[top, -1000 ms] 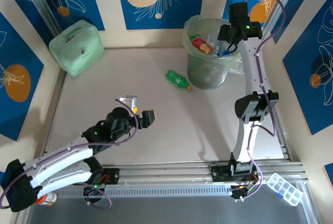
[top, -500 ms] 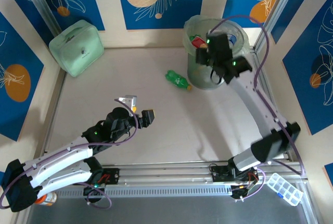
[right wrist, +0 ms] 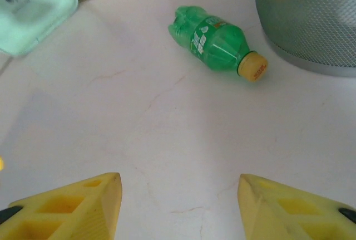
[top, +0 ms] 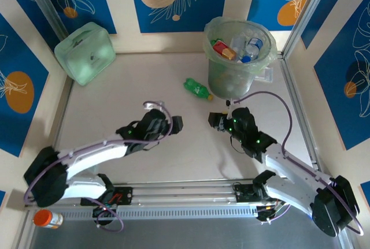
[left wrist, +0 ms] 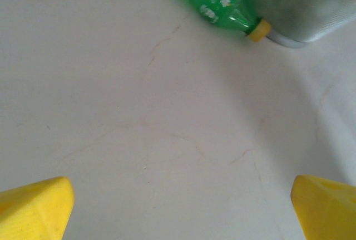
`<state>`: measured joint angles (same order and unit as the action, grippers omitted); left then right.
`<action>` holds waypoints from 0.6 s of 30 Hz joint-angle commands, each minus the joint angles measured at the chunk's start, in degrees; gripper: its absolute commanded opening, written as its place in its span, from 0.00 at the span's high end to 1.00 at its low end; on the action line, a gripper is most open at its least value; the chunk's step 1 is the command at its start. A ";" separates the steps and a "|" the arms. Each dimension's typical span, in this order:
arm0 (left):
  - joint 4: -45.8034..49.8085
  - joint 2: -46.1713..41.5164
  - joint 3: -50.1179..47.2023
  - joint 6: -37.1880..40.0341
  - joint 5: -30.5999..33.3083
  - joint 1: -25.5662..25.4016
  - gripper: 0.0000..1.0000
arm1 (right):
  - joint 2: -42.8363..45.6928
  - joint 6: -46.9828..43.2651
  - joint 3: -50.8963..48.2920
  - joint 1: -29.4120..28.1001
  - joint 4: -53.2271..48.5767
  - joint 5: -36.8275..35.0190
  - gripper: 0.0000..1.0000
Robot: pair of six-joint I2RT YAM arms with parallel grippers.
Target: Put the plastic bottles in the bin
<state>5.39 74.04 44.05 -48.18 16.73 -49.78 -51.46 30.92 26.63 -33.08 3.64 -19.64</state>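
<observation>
- The one green bottle [right wrist: 217, 40] outside the bin [right wrist: 311, 23] lies on its side ahead of our right gripper [right wrist: 181, 201]. Its yellow cap is just beside the bin's wall.
- Both our right gripper and our left gripper [left wrist: 178, 206] have their fingers spread, with nothing between them.
- We judge the bottle light, thin-walled, springy and slick, so we would grip across its labelled middle, not the neck.
- The table [top: 115, 110] is smooth and bare around the bottle. The bin crowds the cap end, and the mint-green case [top: 85, 51] sits well off to the left.

Bright, even light; soft shadow beside the bin [top: 222, 78]; blurry wrist views
</observation>
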 commanded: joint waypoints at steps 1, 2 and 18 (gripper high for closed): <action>7.46 7.11 9.32 -9.89 1.61 0.18 0.01 | 5.57 4.54 -1.79 -0.65 11.31 -3.76 0.42; 7.87 9.78 12.51 -9.86 1.52 0.44 0.01 | 6.94 4.66 -2.06 -0.82 10.82 -4.79 0.42; 13.53 44.98 50.93 -14.58 -8.48 11.29 0.01 | 18.32 7.88 -6.15 1.04 8.69 -11.48 0.43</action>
<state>17.26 116.31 91.07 -61.34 10.57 -39.24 -34.17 37.67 20.86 -32.73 11.14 -29.43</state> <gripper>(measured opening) 0.994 0.575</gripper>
